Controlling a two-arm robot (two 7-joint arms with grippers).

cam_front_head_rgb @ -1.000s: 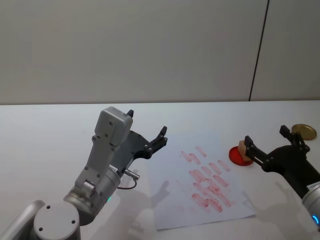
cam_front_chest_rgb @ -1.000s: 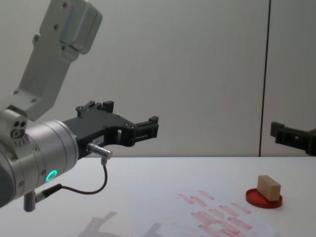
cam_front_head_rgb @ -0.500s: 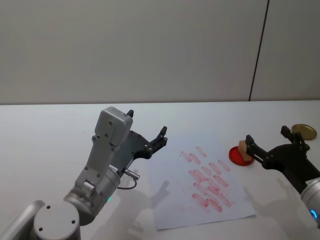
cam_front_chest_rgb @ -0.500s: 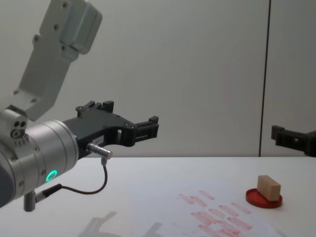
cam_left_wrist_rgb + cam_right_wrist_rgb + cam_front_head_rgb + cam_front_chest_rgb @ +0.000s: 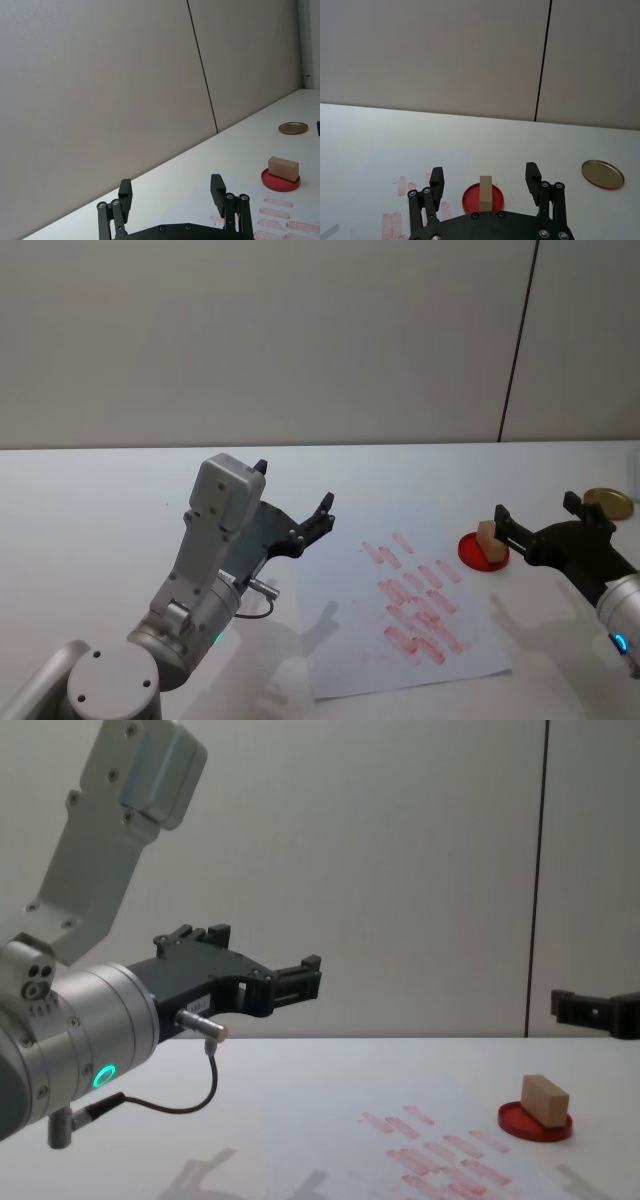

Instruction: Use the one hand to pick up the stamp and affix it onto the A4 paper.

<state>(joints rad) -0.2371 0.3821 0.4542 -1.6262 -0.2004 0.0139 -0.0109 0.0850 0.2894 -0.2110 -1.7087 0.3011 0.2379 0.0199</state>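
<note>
Right gripper: jaws spread wide, nothing between them. It hovers above the white table on the robot's right. From the chest view its fingers sit higher than the stamp and clear of it. In the right wrist view the stamp lines up between the two fingers but lies farther off, not touched.

Stamp: a light wooden block, resting on the round red ink pad, which is just off the right edge of the A4 paper. The paper lies flat and carries rows of pink-red marks toward its right half.

A round gold lid lies farther right, apart from the pad.

Left gripper: jaws apart, empty, held raised over the table at the paper's left side.
</note>
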